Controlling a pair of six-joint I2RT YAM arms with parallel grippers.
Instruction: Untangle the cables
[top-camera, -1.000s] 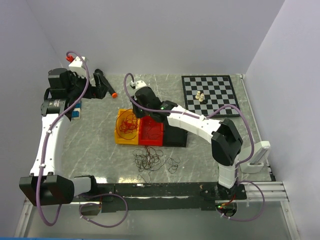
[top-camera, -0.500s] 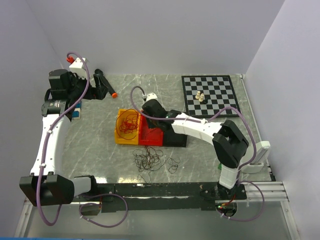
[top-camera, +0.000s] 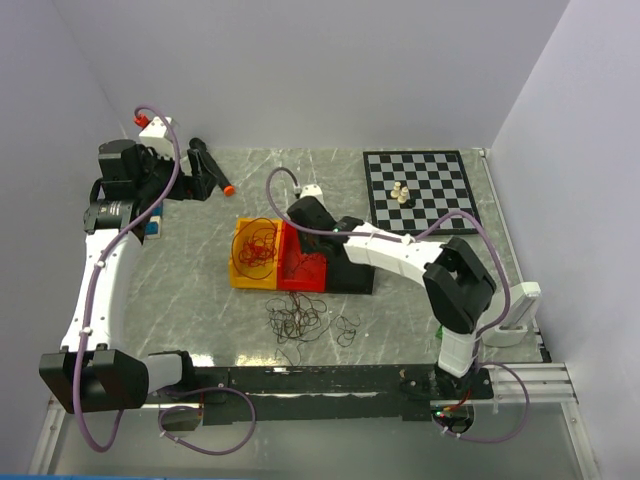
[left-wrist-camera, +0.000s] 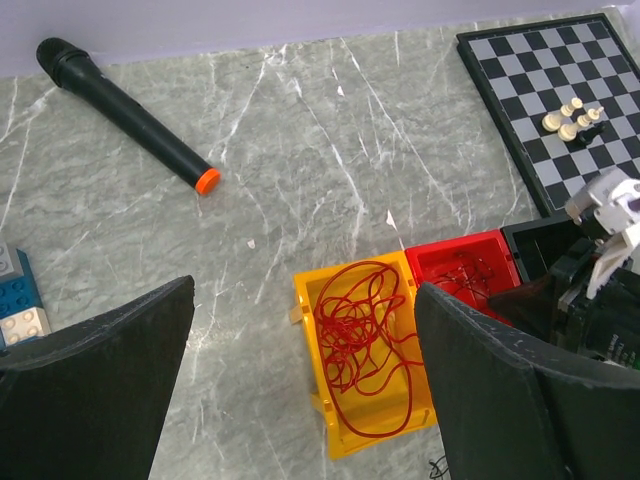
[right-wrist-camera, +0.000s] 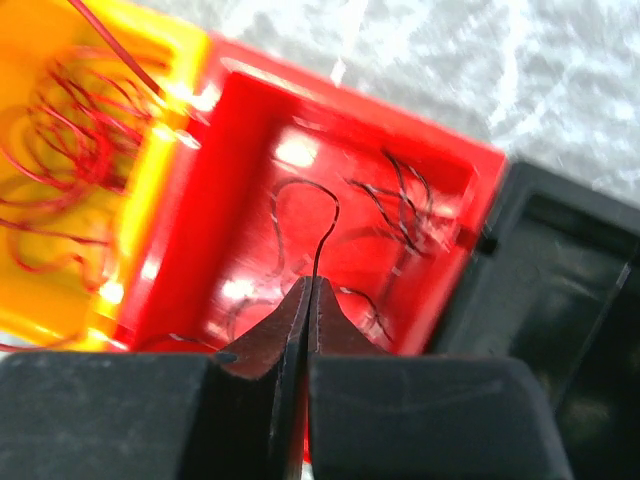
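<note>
Grey marble-look tbl (top-camera: 200, 290) w/ plain pale walls (top-camera: 330, 70) on 3 sides.

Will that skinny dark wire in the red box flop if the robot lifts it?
Probably floppy: the dark wire curls in loose loops. Likely very light, being hair-thin. It may snag tangled neighbours in the red box.

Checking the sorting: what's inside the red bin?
A few thin dark cables lie in the red bin; the right hand is shut on one. Its fingers hide the near side.
</note>
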